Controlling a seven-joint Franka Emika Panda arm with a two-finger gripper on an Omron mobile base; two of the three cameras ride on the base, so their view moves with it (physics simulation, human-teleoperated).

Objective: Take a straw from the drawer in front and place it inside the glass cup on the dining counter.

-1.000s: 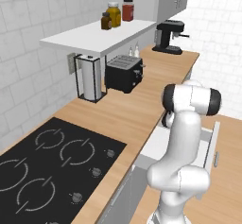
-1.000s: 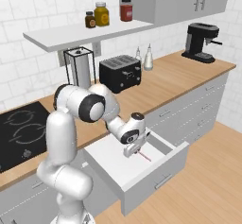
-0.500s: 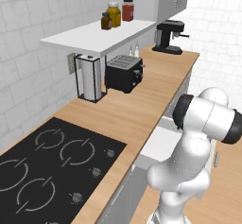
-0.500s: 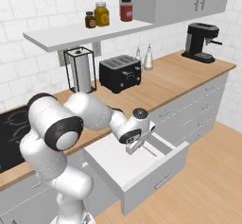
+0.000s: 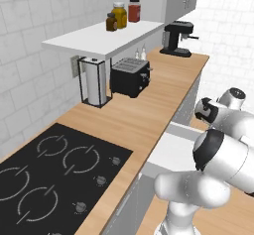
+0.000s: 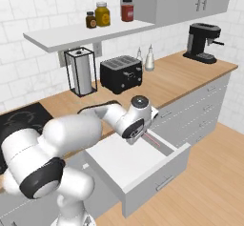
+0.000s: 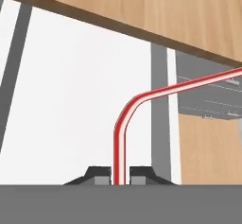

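My gripper (image 7: 120, 176) is shut on the straw (image 7: 121, 124), a thin red straw with a white stripe. It rises from between the finger tips and bends off to the right. In the right base view the hand hangs over the back of the open drawer (image 6: 138, 172), and the straw (image 6: 155, 140) slants out of it just above the drawer's white inside. The drawer (image 5: 168, 152) is also seen pulled out below the wooden counter edge. The glass cup and the dining counter are out of view.
On the wall counter stand a black toaster (image 6: 121, 73), a paper-towel holder (image 6: 80, 71) and a coffee machine (image 6: 204, 41). A black hob (image 5: 44, 174) lies at the left. Closed grey drawer fronts (image 6: 200, 110) run right of the open drawer, above the wooden floor.
The arm has swung round and its elbow has dropped low. The hand has lifted a little and moved right, carrying the straw up off the drawer floor.
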